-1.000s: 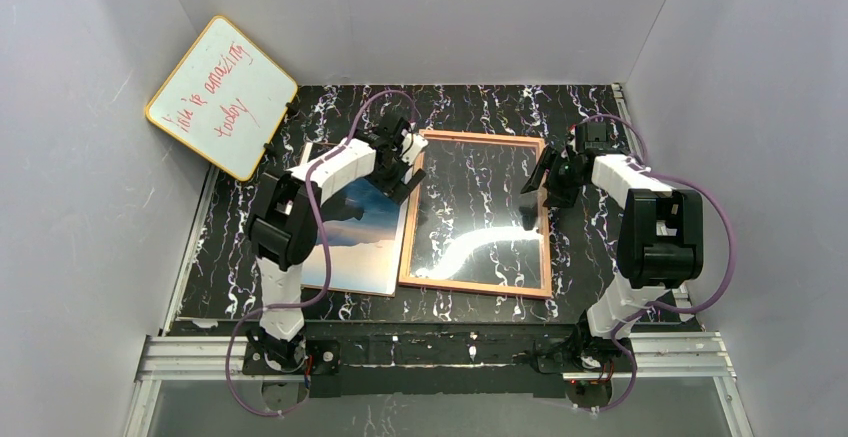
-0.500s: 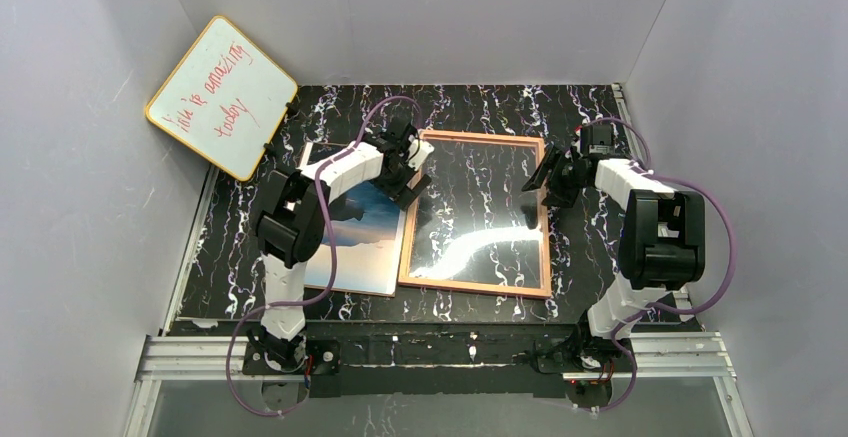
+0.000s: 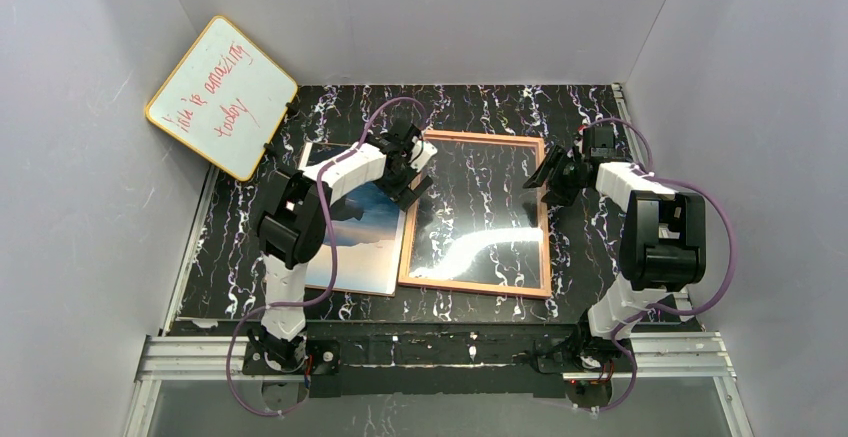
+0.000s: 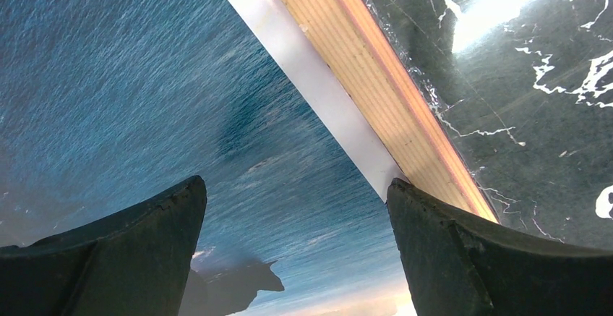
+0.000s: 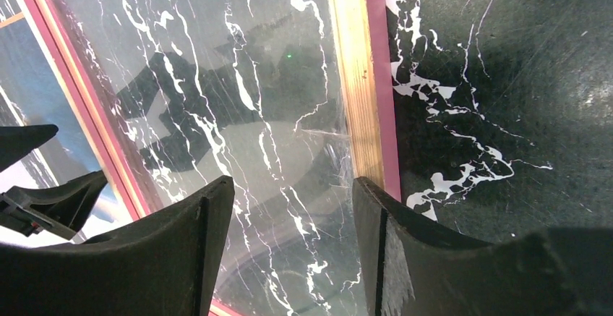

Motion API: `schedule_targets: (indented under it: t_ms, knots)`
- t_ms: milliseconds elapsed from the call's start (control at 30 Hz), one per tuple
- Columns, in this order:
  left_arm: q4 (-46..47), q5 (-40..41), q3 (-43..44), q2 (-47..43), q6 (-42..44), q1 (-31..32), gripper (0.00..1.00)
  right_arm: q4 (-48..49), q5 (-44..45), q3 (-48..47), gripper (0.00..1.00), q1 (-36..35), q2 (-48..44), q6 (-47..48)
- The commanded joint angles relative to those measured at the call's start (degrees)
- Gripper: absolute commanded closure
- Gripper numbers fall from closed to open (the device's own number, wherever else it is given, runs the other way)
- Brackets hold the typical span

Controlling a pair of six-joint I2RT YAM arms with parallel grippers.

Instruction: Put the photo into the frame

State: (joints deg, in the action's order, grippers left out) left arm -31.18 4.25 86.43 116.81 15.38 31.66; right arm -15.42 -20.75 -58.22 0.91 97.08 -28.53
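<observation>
- The frame (image 3: 546,227) lay flat mid-table, wood-coloured rear up, with marble showing through its pane. We judged it should stay put while the print came across, so the right arm's job was to steady the right rail (image 5: 354,77).
- The photo (image 3: 365,247) lay picture up just left of the frame, its white margin (image 4: 318,106) touching the left rail (image 4: 376,77). We could not tell which overlapped the other. Lifting that edge first looked wise.
- The left gripper (image 4: 293,193) hovered over that seam with its fingers spread wide and holding nothing.
- The right gripper (image 5: 293,186) hung over the right rail with its fingers partly apart, also holding nothing.
- The table (image 3: 470,107) offered a flat print little to grab.
- The whiteboard (image 3: 220,97) leaned at the far left, well apart.
- The left arm's own bulk covered part of the photo.
</observation>
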Motion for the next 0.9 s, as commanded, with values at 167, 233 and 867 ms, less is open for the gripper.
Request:
schedule_targets:
  t_ms: [167,233,867]
  knots:
    - [-1.08,-1.41,-0.94,1.74,0.75,2.09,0.06,1.37,-10.85,1.73,0.34,-2.18,-3.34,-4.59]
    - [-1.15,-1.46,-0.97,1.67,0.79,2.09,0.06,2.01,-12.25,1.72,0.34,-2.22,-3.79,-5.51]
    - [-3.56,-2.39,2.43,-0.32,0.53,-0.37,0.05,-8.28,7.70,-2.98,0.21,-1.35,-7.33,0.32]
